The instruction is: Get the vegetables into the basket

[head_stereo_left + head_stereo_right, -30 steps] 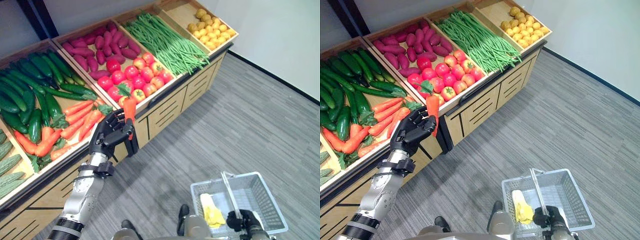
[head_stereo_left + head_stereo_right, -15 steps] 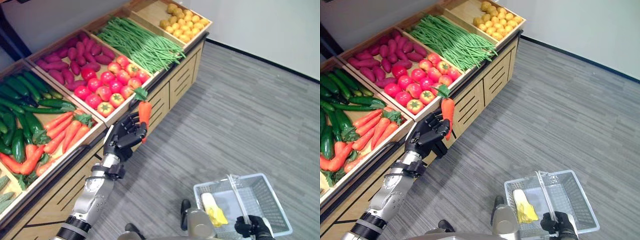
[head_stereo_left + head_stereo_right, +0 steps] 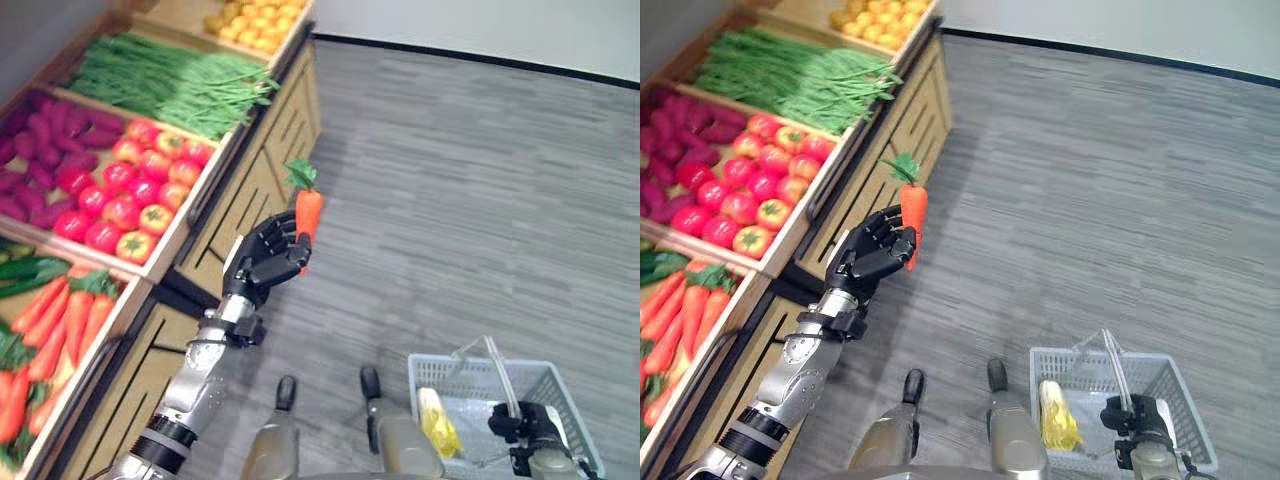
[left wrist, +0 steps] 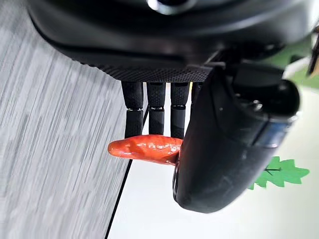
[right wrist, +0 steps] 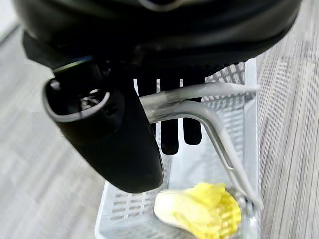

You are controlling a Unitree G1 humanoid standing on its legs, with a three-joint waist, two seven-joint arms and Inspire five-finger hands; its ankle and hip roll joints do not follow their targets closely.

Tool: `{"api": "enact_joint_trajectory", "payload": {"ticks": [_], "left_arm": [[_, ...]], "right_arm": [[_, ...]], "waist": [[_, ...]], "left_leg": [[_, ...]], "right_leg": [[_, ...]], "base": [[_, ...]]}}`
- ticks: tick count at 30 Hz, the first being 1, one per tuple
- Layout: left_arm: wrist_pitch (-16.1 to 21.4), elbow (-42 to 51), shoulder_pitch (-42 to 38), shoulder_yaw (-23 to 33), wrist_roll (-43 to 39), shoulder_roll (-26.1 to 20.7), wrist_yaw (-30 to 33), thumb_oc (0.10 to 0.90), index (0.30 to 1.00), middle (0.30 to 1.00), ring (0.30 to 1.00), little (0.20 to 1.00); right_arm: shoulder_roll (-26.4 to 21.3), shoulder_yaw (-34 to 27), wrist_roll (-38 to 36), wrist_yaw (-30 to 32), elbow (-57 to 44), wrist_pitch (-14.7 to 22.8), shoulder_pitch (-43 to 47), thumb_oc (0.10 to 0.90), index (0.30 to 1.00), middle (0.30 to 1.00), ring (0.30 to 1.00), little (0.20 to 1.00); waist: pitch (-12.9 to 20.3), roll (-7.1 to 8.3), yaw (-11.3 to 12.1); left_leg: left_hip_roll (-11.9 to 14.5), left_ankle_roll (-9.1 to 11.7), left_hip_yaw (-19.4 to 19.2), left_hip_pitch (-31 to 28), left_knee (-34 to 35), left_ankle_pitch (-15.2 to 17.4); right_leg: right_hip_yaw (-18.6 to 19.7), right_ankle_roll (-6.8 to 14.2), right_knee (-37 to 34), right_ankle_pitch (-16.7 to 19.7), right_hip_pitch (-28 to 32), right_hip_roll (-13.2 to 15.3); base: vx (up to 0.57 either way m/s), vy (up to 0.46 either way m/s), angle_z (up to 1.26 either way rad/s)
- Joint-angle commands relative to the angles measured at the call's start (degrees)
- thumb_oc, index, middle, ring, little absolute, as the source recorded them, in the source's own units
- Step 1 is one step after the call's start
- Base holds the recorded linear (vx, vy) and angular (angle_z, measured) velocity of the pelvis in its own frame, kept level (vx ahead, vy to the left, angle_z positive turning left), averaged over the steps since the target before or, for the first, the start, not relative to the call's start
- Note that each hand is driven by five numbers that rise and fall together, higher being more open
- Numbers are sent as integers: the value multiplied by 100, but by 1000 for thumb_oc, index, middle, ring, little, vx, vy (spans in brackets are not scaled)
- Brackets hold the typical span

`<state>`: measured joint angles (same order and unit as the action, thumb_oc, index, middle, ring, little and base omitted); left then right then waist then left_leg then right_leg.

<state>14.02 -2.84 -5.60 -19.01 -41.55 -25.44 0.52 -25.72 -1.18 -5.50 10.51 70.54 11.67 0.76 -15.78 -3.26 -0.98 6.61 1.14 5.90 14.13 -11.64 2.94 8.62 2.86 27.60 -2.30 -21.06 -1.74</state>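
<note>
My left hand is shut on an orange carrot with a green leafy top, held upright in the air over the grey floor, off the front of the produce stand. In the left wrist view the carrot lies pinched between fingers and thumb. At the lower right, my right hand is shut on the handle of a pale grey plastic basket. A yellow-green leafy vegetable lies inside the basket, also seen as the leafy vegetable in the right wrist view.
A wooden produce stand runs along the left, with bins of carrots, tomatoes, purple sweet potatoes, green beans and yellow fruit. Grey plank floor spreads to the right, up to a white wall.
The camera has swung right, so the stand slid to the left. My left hand carried the carrot away from the bins and out over the floor. The basket stays held low on the right.
</note>
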Motion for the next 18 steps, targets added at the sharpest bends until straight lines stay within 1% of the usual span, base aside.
{"api": "enact_joint_trajectory", "payload": {"ticks": [1,2,3,4,5,6,8,9,11,12,13,16,17,18], "left_arm": [[647,888,-187,255,107,-269,-169,400,300,300,300,300],[647,888,-187,255,107,-270,-169,400,300,300,300,300],[646,894,-208,228,125,-321,-183,400,300,300,300,300],[679,825,-311,203,261,-428,-133,400,300,300,300,300],[671,809,-322,217,281,-445,-120,400,300,300,300,300],[687,775,-325,218,290,-458,-74,400,300,300,300,300],[665,694,-334,240,305,-462,-66,400,300,300,300,300],[650,676,-297,267,318,-465,-71,400,300,300,300,300],[631,702,-228,286,346,-468,-105,400,300,300,300,300],[631,703,-227,286,346,-469,-105,400,300,300,300,300],[618,744,-185,281,369,-487,-138,400,300,300,300,300],[609,775,-150,254,394,-507,-171,400,300,300,300,300],[590,854,-99,252,402,-553,-218,400,300,300,300,300],[580,891,-76,258,403,-570,-220,400,300,300,300,300]], "right_arm": [[-201,52,-327,205,-117,149,-322,400,300,300,300,300],[-200,52,-327,205,-117,149,-322,400,300,300,300,300],[-169,53,-332,202,-129,136,-303,400,300,300,300,300],[-103,123,-323,201,-149,112,-193,400,300,300,300,300],[-78,151,-319,201,-131,107,-152,400,300,300,300,300],[-35,196,-295,229,-122,100,-56,400,300,300,300,300],[15,245,-248,235,-75,80,9,400,300,300,300,300],[29,263,-215,230,-67,72,11,400,300,300,300,300],[29,277,-145,217,-49,65,-1,400,300,300,300,300],[29,277,-144,218,-49,66,-2,400,300,300,300,300],[1,271,-127,211,49,54,5,400,300,300,300,300],[-43,223,-131,210,172,39,15,400,300,300,300,300],[-99,173,-81,217,323,-7,22,400,300,300,300,300],[-106,170,-61,217,353,-15,4,400,300,300,300,300]], "waist": [[458,509,-245],[458,510,-242],[468,547,-269],[455,637,-240],[447,662,-192],[404,686,-89],[394,701,-34],[396,712,-19],[399,743,3],[397,744,4],[439,767,2],[500,773,15],[575,771,39],[606,771,36]], "left_leg": [[-175,419,-97,-342,983,-701],[-175,419,-100,-343,983,-701],[-226,380,-224,-346,942,-636],[-266,281,-510,-337,813,-498],[-264,261,-594,-352,801,-476],[-238,235,-760,-411,798,-425],[-254,208,-915,-470,873,-421],[-260,196,-995,-533,916,-415],[-285,181,-1106,-630,980,-407],[-287,180,-1107,-635,983,-408],[-317,176,-1172,-723,1045,-412],[-327,186,-1220,-797,1133,-417],[-325,200,-1260,-889,1232,-414],[-321,215,-1268,-919,1285,-434]], "right_leg": [[258,700,-1933,131,1450,1169],[261,701,-1933,131,1449,1170],[294,776,-1994,257,1412,1244],[246,897,-2007,537,1243,1377],[208,913,-2009,609,1199,1383],[-185,886,-1968,672,1132,1456],[-720,873,-1953,882,1088,1561],[-950,880,-1945,960,1087,1600],[-1183,918,-1992,1076,1113,1658],[-1183,920,-1998,1079,1119,1658],[-1185,957,-2105,1158,1153,1686],[-1202,978,-2226,1168,1196,1722],[-1305,996,-2345,1158,1240,1765],[-1318,997,-2399,1133,1271,1766]], "base": [[70,210,2],[50,182,56],[34,256,-17],[42,284,-61],[21,248,-99],[18,113,-93],[35,117,-125],[42,105,-74],[24,66,-23],[46,45,-22],[53,38,-8],[53,28,-5],[48,-18,-5],[48,-18,-6]]}}
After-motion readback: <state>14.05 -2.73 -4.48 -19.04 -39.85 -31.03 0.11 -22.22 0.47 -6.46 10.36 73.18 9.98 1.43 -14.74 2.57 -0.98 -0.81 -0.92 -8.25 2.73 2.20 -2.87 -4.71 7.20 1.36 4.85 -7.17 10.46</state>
